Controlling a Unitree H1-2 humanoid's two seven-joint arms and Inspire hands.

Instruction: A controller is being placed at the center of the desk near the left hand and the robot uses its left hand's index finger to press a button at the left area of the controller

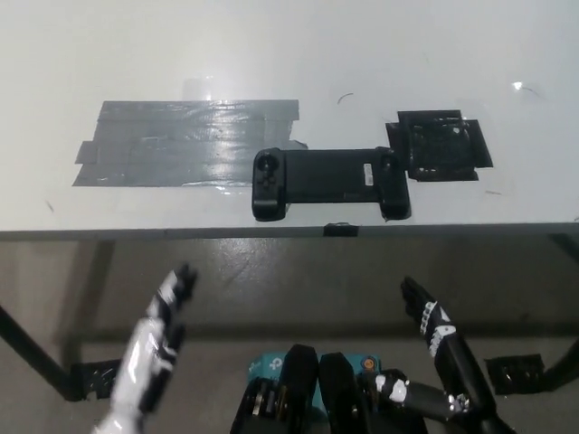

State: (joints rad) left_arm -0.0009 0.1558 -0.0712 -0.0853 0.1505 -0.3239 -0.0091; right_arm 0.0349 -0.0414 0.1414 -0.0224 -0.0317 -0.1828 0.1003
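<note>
There is a single head view, looking steeply down from above the near edge of the surface. The surface fills the upper half of the frame, at moderate range; below its edge the floor shows.

controller: matt black plastic | desk: smooth, glossy | tape: shiny grey

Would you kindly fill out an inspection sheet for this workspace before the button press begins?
Surface: white desk, glossy, front edge visible.
Job's things: black controller lying flat near the front edge.
Clutter: grey tape patch left of the controller; black tape patch to its right.
Hands: left hand and right hand below the desk edge, holding nothing, fingers extended.
Cables: nothing seen.
Surroundings: floor and black desk legs beneath.
</note>
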